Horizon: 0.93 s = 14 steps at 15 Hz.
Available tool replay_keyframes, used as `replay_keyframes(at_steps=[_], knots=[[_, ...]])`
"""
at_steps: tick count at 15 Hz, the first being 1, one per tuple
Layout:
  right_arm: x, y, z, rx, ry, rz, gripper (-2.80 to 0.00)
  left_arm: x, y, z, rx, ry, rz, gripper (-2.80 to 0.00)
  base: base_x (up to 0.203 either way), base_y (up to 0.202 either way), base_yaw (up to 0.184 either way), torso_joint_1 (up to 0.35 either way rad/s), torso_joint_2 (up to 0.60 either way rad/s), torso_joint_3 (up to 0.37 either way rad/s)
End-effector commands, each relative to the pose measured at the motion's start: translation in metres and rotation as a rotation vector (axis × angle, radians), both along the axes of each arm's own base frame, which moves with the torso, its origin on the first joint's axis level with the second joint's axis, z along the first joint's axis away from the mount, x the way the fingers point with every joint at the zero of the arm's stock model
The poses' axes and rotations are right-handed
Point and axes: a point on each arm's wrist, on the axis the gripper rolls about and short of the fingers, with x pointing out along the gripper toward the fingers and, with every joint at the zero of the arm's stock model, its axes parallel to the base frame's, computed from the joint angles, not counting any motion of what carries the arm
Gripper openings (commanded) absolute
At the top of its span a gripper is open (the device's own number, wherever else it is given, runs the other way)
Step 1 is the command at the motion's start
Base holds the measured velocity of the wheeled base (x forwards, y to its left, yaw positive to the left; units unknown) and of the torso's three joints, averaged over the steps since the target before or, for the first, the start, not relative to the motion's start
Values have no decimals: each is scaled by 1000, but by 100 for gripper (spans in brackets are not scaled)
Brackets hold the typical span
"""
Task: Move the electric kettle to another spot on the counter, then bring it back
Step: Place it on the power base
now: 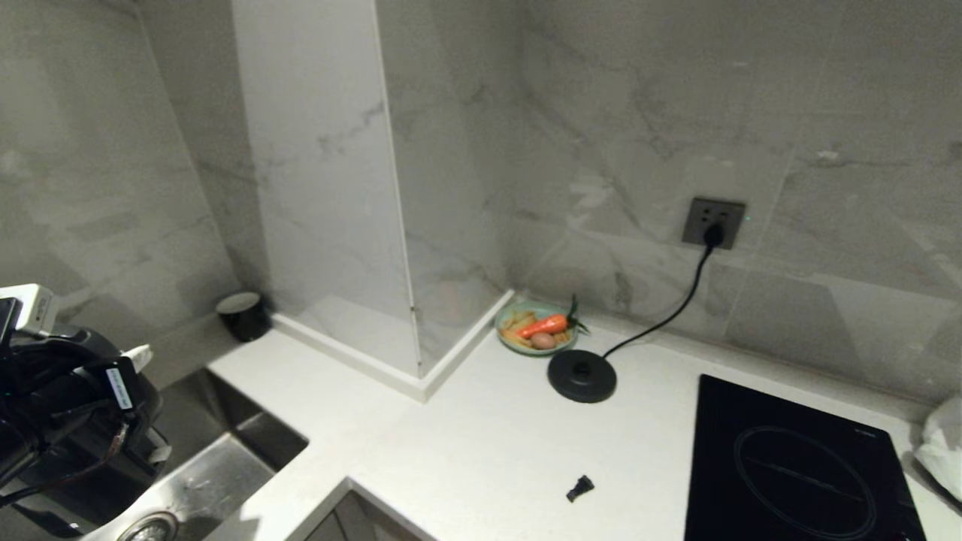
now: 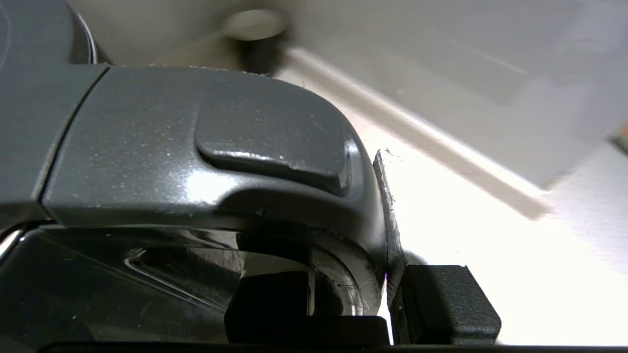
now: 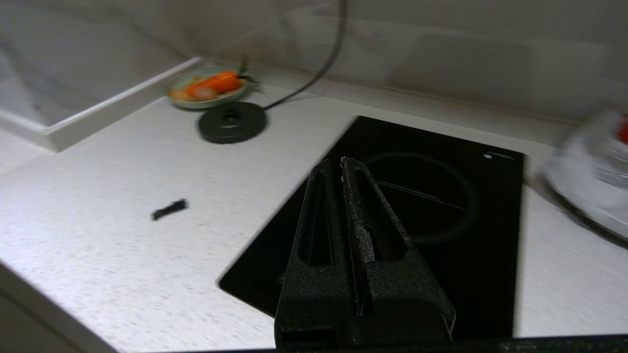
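Left gripper (image 2: 392, 274) clamped on the handle (image 2: 221, 157) of the kettle (image 1: 75, 436), held at the far left over the sink (image 1: 218, 466), off its base (image 1: 581, 375) on the counter (image 1: 481, 443). Right gripper (image 3: 341, 169) pressed closed, empty, above the hob (image 3: 431, 206).

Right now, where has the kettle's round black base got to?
The base disc sits on the counter in front of the food plate, left of the hob, its cord running to the wall socket.
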Motion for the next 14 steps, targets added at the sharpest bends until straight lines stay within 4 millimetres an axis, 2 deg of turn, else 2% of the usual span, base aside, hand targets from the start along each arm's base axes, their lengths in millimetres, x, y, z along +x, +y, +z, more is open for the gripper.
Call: replay_keyframes(at_steps=[1, 11, 14], knots=[[0, 0, 0, 0, 1, 1, -280, -1, 0, 0, 1, -4, 0, -280, 4, 10, -173, -7, 7, 11], [0, 0, 0, 0, 0, 0, -280, -13, -4, -5, -15, 9, 0, -280, 3, 8, -175, 0, 4, 5], [0, 0, 0, 0, 2, 2, -280, -16, -11, -5, -14, 8, -31, -280, 2, 1, -104, 2, 7, 8]])
